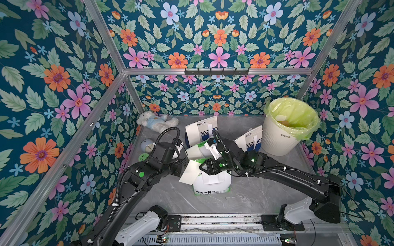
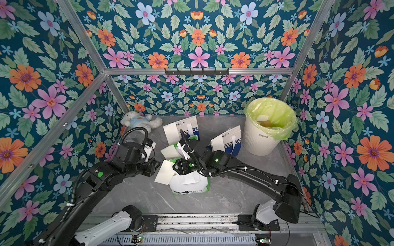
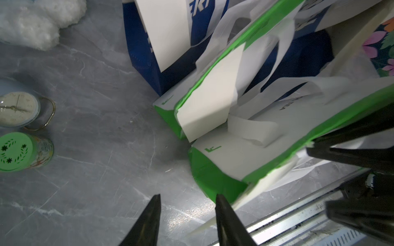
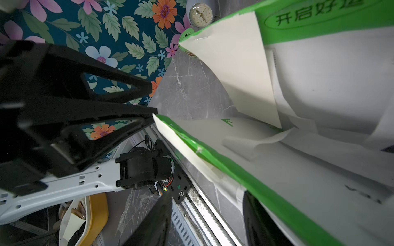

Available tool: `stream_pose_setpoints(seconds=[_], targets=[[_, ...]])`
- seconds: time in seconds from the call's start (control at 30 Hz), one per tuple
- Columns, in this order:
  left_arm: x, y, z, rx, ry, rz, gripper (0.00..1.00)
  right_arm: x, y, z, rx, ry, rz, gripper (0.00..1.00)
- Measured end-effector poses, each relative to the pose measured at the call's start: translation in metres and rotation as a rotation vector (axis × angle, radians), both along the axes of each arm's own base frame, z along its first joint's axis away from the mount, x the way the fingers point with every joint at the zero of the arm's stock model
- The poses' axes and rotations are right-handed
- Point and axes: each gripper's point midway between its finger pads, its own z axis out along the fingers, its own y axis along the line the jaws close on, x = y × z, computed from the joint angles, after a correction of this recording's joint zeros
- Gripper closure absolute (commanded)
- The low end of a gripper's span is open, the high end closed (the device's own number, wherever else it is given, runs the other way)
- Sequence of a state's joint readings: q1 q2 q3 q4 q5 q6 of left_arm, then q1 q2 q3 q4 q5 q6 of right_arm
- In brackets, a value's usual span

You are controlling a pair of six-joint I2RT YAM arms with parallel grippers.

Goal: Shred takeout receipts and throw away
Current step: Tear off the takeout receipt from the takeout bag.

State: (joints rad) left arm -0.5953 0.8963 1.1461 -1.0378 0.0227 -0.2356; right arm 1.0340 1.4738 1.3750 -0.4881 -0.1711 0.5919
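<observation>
One receipt [image 1: 189, 173] dangling off the green-and-white bag [image 1: 213, 187]
It's hanging down the bag's left side, mid-tabletop [image 1: 251, 191] toward the front edge. The left claw [image 3: 188, 198] gapes empty just beside it, and the right claw [image 1: 202, 168] sits spread apart over the bag's rim.

"clean" on the bin [image 1: 277, 140]; "tea" on the near green bag [image 3: 245, 153]; "开启好运" on the far green bag [image 4: 341, 74]; "ERFUL" on a blue bag [image 1: 198, 127]
</observation>
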Motion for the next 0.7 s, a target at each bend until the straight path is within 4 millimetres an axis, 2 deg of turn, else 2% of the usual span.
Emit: stream_pose_setpoints(seconds=[0.13,0.3,0.47,0.7], targets=[[-0.005,0.006,-0.012,0.019,0.043,0.029,0.63,0.002,0.001,-0.002,-0.011,-0.006,-0.003,0.47],[-0.007,0.006,-0.015,0.006,0.055,0.044,0.64,0.006,0.01,-0.008,-0.033,-0.011,0.006,0.48],[-0.009,-0.001,-0.022,-0.035,0.082,0.039,0.66,0.007,0.019,-0.013,-0.059,-0.012,0.013,0.5],[-0.007,-0.017,-0.037,-0.098,0.121,0.022,0.72,0.01,0.034,-0.009,-0.073,-0.037,0.027,0.53]])
